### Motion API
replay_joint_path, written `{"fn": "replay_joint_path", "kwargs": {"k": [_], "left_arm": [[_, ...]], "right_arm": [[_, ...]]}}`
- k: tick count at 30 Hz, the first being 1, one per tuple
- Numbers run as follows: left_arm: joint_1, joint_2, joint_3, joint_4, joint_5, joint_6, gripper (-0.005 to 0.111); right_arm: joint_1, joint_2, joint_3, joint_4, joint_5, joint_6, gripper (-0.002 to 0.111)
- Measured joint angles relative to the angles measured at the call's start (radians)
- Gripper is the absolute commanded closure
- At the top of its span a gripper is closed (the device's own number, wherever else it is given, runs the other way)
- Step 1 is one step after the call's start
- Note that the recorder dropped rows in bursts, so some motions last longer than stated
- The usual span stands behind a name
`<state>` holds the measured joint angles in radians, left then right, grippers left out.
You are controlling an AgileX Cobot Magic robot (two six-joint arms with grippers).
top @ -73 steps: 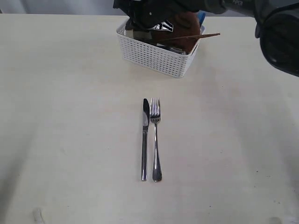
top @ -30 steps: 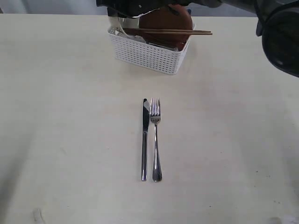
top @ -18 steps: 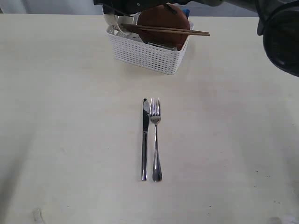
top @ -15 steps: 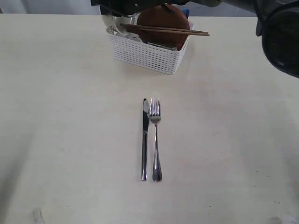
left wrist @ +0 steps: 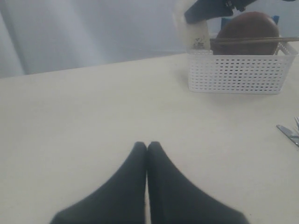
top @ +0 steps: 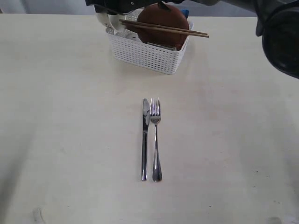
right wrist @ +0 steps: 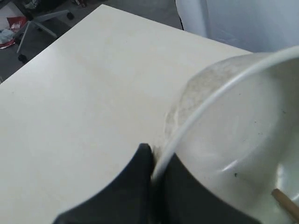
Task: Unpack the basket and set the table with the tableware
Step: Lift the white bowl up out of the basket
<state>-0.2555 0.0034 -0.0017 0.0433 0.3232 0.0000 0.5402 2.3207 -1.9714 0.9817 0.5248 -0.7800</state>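
basket (top: 148,55) sits at the far middle of the table (top: 70,140), white and latticed; a round reddish-brown plate (top: 161,19) leans upright inside it, and a pair of brown chopsticks (top: 164,29) lies across the rim, one end poking out past the right wall; a bit of blue packet (top: 185,12) shows behind the plate; the right pincer (right wrist: 153,161) is clamped on the rim of the pale bowl (right wrist: 233,126), one dark finger on the outer side and one on the inner side, with the thin wall pinched between them; seen from outside, the bowl hangs tilted on edge at the basket's far left corner, partly above the rim; whether it touches the basket i cannot tell; the left pincer (left wrist: 147,148) has its two dark fingers pressed together with nothing between them, high over bare table and well apart from the basket; a steel knife (top: 144,140) and fork (top: 155,140) lie just beside each other near the middle of the table, handles toward the near edge, knife on the left
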Motion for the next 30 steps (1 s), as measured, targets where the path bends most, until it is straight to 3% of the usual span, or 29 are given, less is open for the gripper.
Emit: {"fn": "replay_joint_path", "kwargs": {"k": [30], "left_arm": [[0.0,0.0,0.0,0.0,0.0,0.0,0.107]], "right_arm": [[0.014,0.0,0.0,0.064,0.02,0.0,0.109]]}}
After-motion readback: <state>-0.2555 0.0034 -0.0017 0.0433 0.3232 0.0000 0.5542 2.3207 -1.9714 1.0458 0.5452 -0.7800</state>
